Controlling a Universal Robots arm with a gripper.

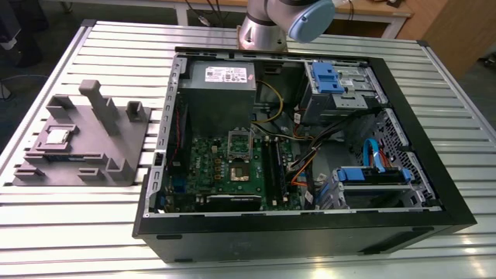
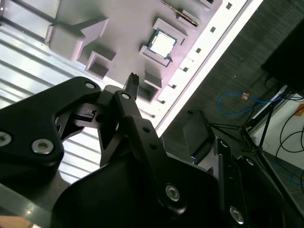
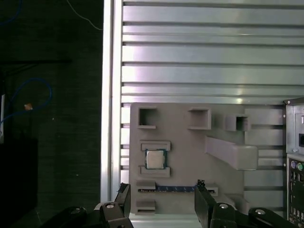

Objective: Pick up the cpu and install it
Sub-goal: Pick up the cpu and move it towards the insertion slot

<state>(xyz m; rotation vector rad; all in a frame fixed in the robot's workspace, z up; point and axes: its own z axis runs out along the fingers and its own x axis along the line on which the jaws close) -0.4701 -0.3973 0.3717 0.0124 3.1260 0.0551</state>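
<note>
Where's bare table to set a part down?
Free: table slats bordered by the fixture, the case and the near table edge; also slats beyond the fixture. Crowded: inside the case, and the fixture's blocks around the cpu.

Exterior view overlooks the table (image 1: 78, 232); both wrist views peer past the tool (image 3: 162, 185) at the fixture (image 3: 190, 152) (image 2: 118, 23).

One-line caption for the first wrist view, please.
Open gripper hovers above the grey holder block, where the cpu sits in its nest, not yet picked.
</note>
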